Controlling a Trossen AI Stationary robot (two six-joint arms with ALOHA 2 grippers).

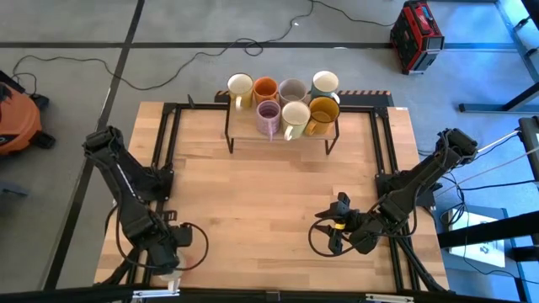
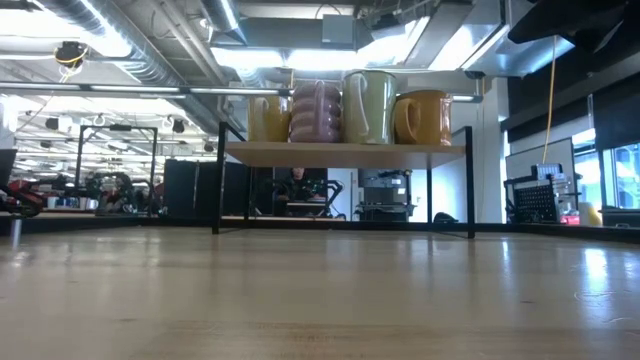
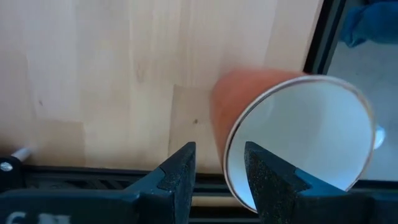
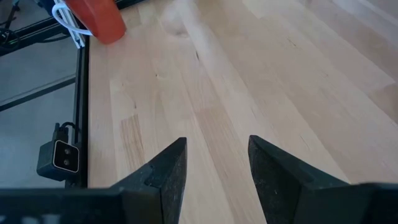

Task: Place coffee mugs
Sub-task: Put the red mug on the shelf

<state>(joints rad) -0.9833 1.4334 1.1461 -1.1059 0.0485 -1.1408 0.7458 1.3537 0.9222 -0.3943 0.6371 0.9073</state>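
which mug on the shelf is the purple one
The lilac mug stands in the shelf's front row at its left end, beside a cream-white mug; no other mug there is purple.

No text, label, brand, number or sign can be read in any of the views. The mugs point(image 1: 284, 105) on the shelf point(image 1: 240, 130) show plain glazed sides with no print. The red case point(image 1: 416, 35) on the floor beyond the desk point(image 1: 253, 202) has dark patches on its top, but they are too small to make out as lettering. The small black box point(image 4: 58, 157) beside the desk edge in the right wrist view bears no readable marking either.
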